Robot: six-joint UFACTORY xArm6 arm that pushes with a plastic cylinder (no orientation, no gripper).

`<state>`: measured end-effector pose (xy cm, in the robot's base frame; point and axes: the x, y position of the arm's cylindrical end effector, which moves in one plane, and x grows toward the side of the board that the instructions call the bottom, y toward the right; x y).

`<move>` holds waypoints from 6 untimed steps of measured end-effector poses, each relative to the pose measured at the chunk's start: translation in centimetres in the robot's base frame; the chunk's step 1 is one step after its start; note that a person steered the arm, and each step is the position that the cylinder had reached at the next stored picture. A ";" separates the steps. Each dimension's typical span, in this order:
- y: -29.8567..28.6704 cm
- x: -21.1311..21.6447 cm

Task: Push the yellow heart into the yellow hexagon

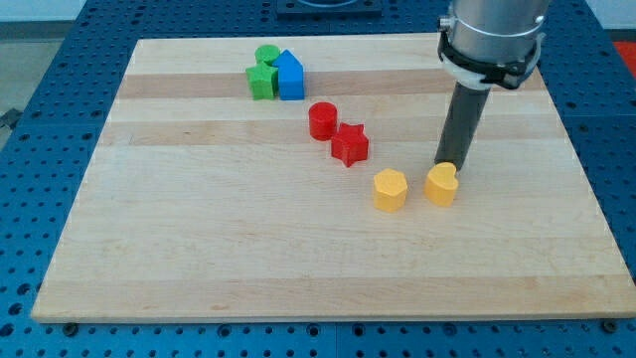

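The yellow heart [441, 185] lies on the wooden board right of centre. The yellow hexagon [390, 190] lies just to its left, a small gap between them. My tip [444, 164] stands at the heart's top edge, touching or nearly touching it, on the side toward the view's top. The rod rises from there to the arm at the view's top right.
A red cylinder [322, 120] and a red star [350, 144] sit up and left of the hexagon. A green cylinder [266, 55], a green block [261, 82] and a blue block [290, 77] cluster near the board's top left. The board's right edge [586, 199] is right of the heart.
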<state>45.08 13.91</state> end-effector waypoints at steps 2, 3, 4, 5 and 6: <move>3.8 -0.7; 7.2 -0.5; 7.6 1.4; 5.1 2.5; 1.1 2.5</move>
